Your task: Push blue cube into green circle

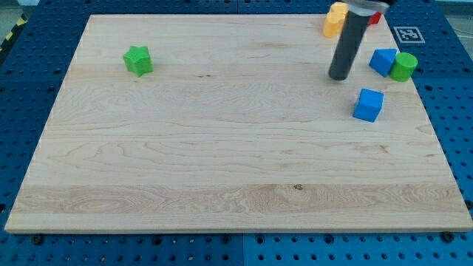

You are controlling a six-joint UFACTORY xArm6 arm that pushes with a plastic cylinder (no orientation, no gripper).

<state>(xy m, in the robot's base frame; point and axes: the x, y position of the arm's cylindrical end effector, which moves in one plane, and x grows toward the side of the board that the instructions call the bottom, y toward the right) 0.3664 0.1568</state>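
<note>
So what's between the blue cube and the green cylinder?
Camera view: only bare board between blue cube and green cylinder; my tip is left of both.

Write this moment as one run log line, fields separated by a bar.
my tip: upper-left of blue cube, apart | green circle: touching another blue block | push: not started

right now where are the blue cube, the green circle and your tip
blue cube (368, 104): camera view, on its front face
green circle (403, 66): camera view, on its curved side, touching another blue block
my tip (339, 76): camera view, on the rod's very end, up-left of the blue cube
</note>
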